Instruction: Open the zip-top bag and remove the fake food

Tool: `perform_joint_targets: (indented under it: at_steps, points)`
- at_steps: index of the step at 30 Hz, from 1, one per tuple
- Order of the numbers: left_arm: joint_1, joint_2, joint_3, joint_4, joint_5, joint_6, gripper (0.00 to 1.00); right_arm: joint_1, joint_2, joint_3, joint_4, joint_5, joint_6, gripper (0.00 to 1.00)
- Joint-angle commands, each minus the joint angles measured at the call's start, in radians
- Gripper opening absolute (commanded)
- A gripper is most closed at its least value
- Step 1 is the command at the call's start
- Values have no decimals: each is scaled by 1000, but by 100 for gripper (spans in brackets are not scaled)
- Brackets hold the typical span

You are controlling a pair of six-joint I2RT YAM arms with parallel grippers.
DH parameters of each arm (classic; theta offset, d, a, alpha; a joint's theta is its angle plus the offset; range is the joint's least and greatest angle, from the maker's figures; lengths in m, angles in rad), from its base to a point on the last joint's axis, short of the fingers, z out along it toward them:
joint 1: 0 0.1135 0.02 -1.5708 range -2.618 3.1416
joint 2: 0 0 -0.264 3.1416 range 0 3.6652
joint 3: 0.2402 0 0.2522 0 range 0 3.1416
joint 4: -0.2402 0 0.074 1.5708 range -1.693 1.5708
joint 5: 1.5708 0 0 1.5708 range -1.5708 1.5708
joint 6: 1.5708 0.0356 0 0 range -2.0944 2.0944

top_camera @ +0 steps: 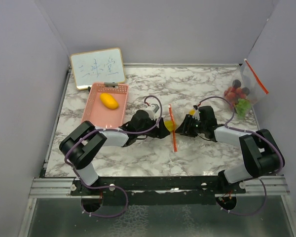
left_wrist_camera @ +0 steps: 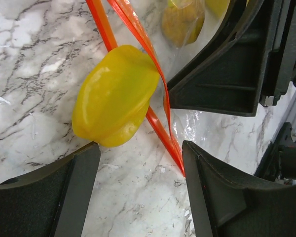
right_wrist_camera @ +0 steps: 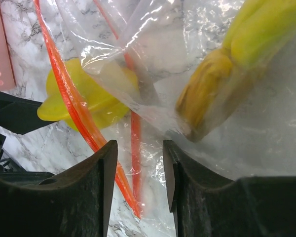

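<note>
From above, the yellow piece is mostly hidden by the left gripper, and the writing on the white board is too small to read. The banana is cut off by the picture's edge in the right wrist view and looks foggy through the clear bag. By the right wall, the red bits and green bits in a second bag are too small to name.
</note>
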Motion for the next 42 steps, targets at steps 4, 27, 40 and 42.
perform_joint_targets:
  at_steps: [4, 27, 40, 42]
  points:
    - [-1, -137, 52, -215, -237, 179, 71, -2, -9, 8, 33, -6, -17, 41]
    - [-6, 79, 435, -674, 52, 879, 99, -14, -160, -22, -36, 34, -100, 42]
    - [-80, 243, 519, -716, -84, 911, 87, -20, -173, -48, -40, 52, -102, 42]
    - [-81, 256, 528, -714, -104, 880, 82, -20, -173, -49, -41, 51, -100, 42]
